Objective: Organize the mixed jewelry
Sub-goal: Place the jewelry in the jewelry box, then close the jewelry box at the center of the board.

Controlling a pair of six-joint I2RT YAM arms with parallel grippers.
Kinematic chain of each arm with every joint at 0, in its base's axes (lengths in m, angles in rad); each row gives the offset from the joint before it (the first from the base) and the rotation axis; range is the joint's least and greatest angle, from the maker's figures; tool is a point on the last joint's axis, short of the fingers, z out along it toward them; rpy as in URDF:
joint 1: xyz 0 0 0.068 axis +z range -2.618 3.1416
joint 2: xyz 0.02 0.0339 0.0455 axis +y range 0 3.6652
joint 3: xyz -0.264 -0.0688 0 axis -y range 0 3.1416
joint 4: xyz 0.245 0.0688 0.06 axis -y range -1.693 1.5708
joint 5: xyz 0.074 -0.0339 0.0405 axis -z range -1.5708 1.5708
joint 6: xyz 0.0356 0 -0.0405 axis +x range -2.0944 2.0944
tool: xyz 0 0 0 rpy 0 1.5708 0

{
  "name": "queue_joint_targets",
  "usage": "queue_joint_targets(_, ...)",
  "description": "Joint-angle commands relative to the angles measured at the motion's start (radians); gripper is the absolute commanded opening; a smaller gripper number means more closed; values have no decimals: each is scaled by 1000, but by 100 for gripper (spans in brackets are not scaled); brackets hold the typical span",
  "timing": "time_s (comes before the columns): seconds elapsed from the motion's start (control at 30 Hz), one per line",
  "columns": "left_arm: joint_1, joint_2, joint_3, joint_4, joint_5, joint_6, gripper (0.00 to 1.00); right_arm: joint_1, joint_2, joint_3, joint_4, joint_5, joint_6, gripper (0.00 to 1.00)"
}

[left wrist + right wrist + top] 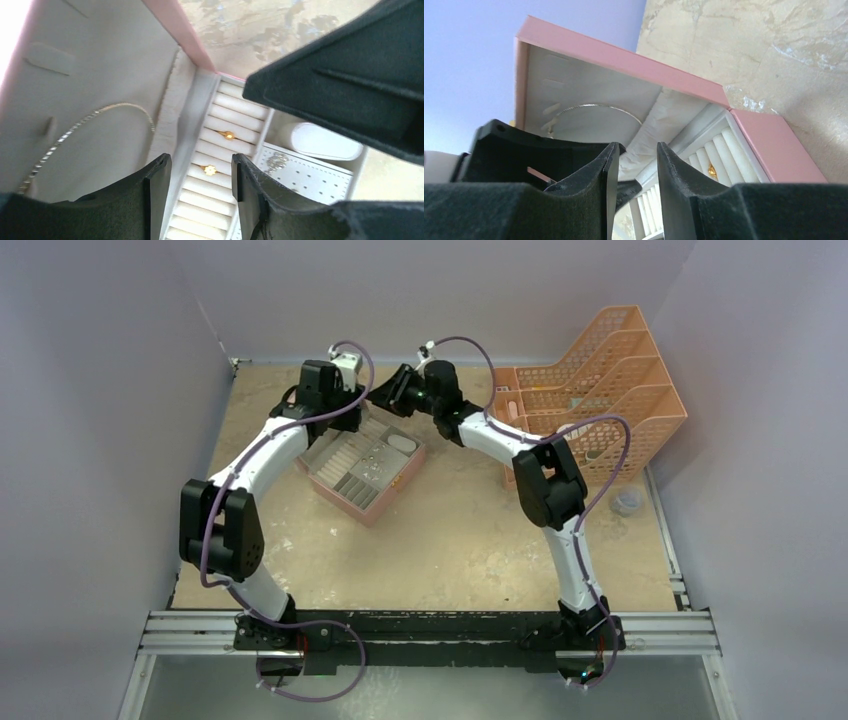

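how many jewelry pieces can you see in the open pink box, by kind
gold rings: 2
chain necklace: 1
small silvery pieces: several
total: more than 4 visible

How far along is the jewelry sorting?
Looks nearly done: two gold rings sit in the ring rolls, a chain necklace hangs in the lid, several small silvery pieces on the dotted panel. Left gripper and right gripper are open, empty. No loose pieces left visible.
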Motion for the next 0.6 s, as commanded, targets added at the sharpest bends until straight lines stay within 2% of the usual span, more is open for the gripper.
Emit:
queue_joint_targets(0.0,7,-60,62,-34,165,-57,48,-14,-76,6,24,-25,-24,36)
queue_joint_targets(0.2,7,-100,85,-101,163,-48,48,-29,-87,10,1,-38,-38,36)
queue_joint_targets(0.37,7,-144,149,-169,281,-34,48,-49,-121,-17,-33,-54,-64,36)
queue_joint_targets(0.47,7,-185,212,-163,271,-40,53,-66,-162,-39,-71,-37,-100,39)
queue_joint_targets(0.57,15,-181,309,-187,172,-38,62,-88,-208,-59,-120,9,-159,44)
